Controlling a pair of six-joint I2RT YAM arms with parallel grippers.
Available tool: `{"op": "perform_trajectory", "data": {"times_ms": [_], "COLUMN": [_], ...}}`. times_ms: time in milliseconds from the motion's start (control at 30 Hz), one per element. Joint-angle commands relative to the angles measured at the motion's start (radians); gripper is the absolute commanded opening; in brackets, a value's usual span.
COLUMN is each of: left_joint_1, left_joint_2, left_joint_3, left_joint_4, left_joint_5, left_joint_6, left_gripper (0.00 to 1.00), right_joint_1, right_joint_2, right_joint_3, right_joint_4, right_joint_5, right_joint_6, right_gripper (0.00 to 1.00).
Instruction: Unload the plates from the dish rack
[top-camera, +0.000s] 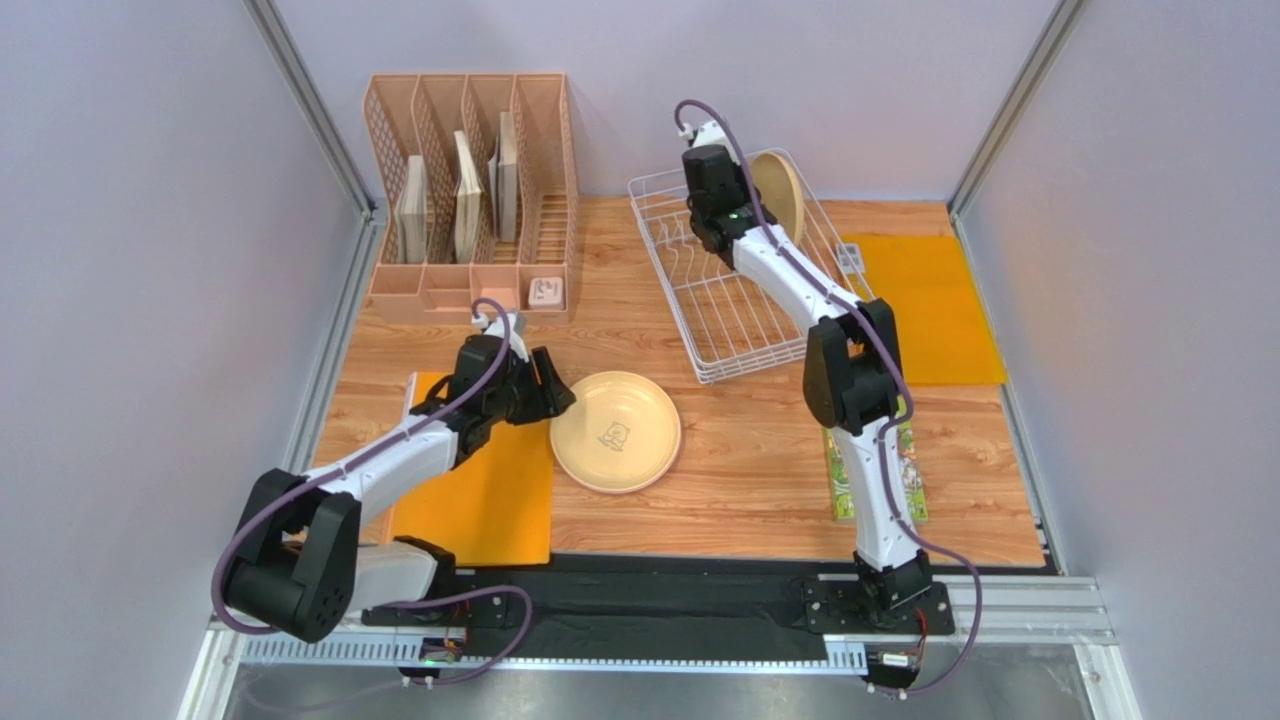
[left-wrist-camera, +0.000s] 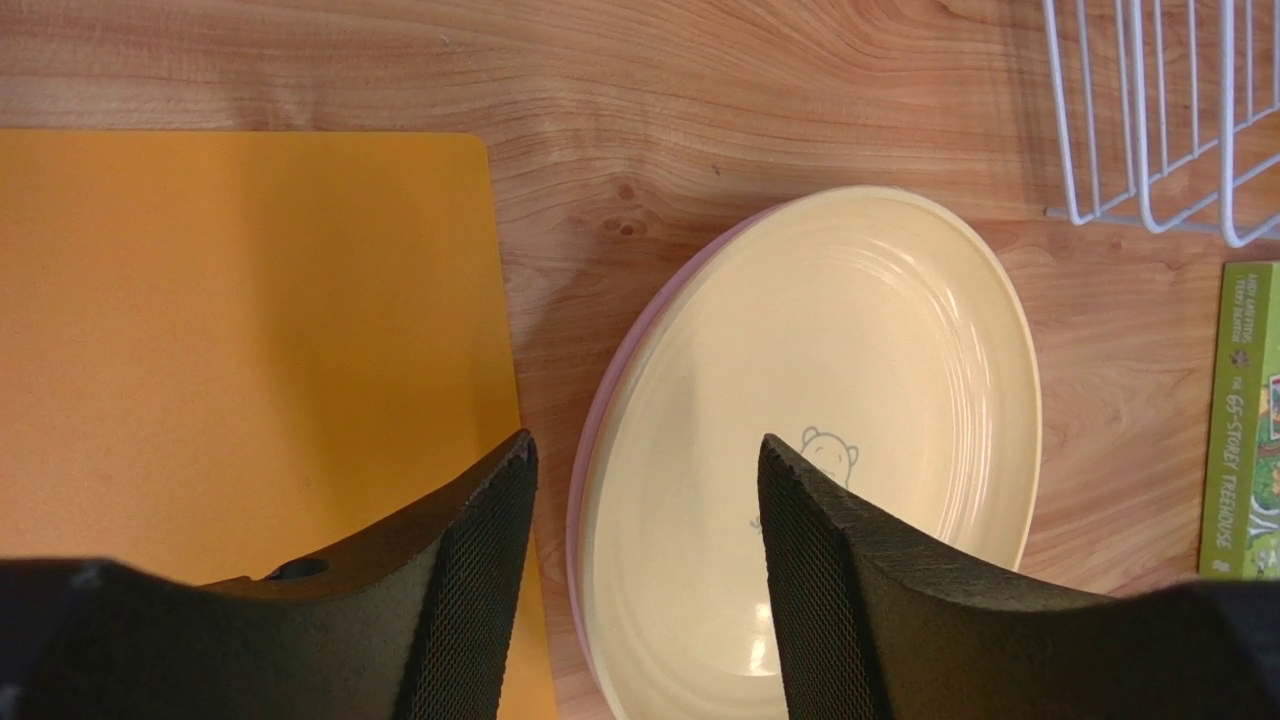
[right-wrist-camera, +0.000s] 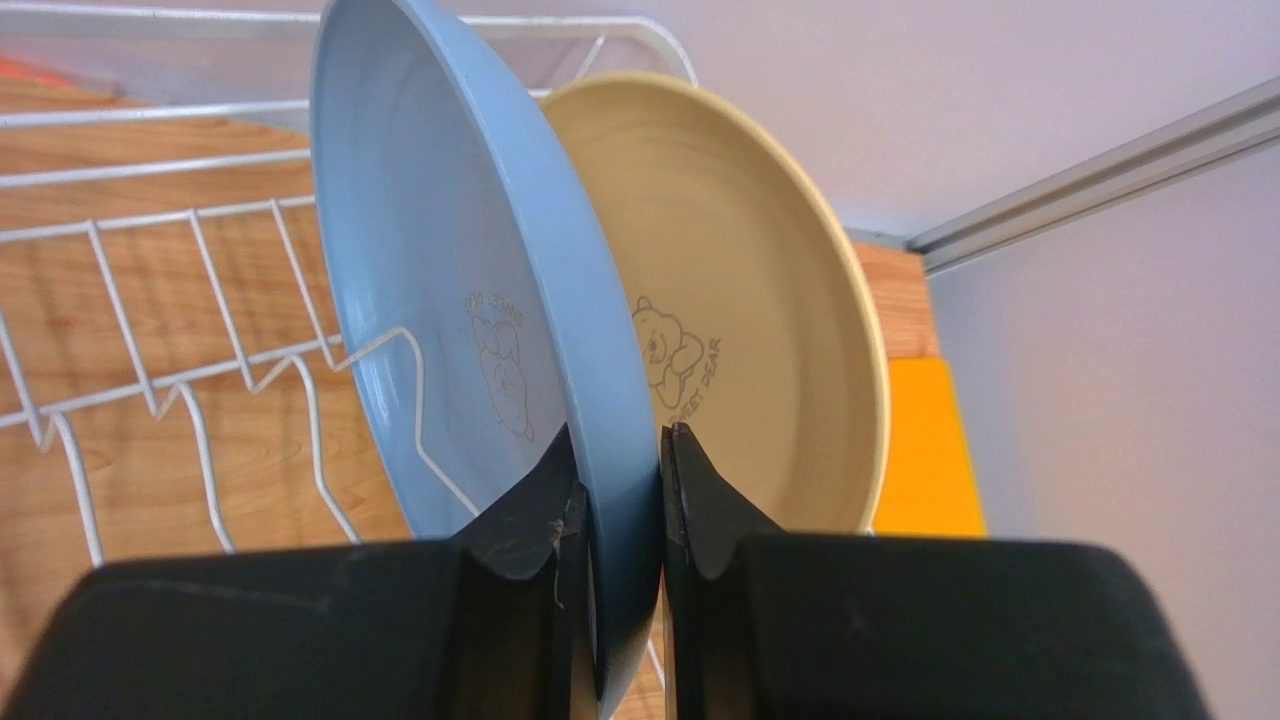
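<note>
The pale yellow plate (top-camera: 615, 431) lies on the table, stacked on the pink plate (left-wrist-camera: 601, 450), whose rim shows under it in the left wrist view (left-wrist-camera: 842, 420). My left gripper (top-camera: 550, 393) (left-wrist-camera: 646, 495) is open and empty just left of that stack. The white wire dish rack (top-camera: 721, 308) (right-wrist-camera: 166, 360) holds the blue plate (right-wrist-camera: 451, 300) and the cream-tan plate (top-camera: 778, 192) (right-wrist-camera: 751, 315) upright at its far end. My right gripper (top-camera: 718, 210) (right-wrist-camera: 619, 495) is shut on the blue plate's rim. The blue plate is hidden behind the arm in the top view.
A peach slotted organizer (top-camera: 473, 195) with beige boards stands at the back left. Orange mats lie at the front left (top-camera: 481, 495) and at the right (top-camera: 932, 308). A green book (top-camera: 872, 465) (left-wrist-camera: 1247, 420) lies by the right arm.
</note>
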Motion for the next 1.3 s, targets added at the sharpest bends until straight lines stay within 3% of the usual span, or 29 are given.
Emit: {"op": "perform_trajectory", "data": {"times_ms": [0, 133, 333, 967, 1100, 1267], "left_joint_1": [-0.004, -0.004, -0.004, -0.004, -0.004, -0.004], "left_joint_2": [0.003, -0.012, -0.029, -0.035, -0.037, -0.037], "left_joint_3": [0.060, 0.069, 0.058, 0.073, 0.115, 0.210], "left_joint_4": [0.025, 0.005, 0.000, 0.010, -0.013, -0.055], "left_joint_5": [0.001, -0.011, -0.025, 0.004, 0.012, 0.055], "left_joint_6": [0.023, 0.039, 0.043, 0.051, 0.063, 0.089], "left_gripper": [0.62, 0.62, 0.63, 0.64, 0.64, 0.66], "right_joint_1": [0.060, 0.083, 0.094, 0.074, 0.075, 0.075], "right_joint_2": [0.063, 0.056, -0.047, -0.228, -0.346, -0.527], "right_joint_3": [0.074, 0.050, -0.093, -0.293, -0.303, -0.296], "right_joint_4": [0.214, 0.375, 0.519, 0.541, 0.300, -0.025], "right_joint_5": [0.201, 0.324, 0.351, 0.353, 0.272, 0.030], "right_joint_6": [-0.138, -0.245, -0.333, -0.287, -0.086, 0.151], "right_gripper": [0.00, 0.00, 0.00, 0.00, 0.00, 0.00]}}
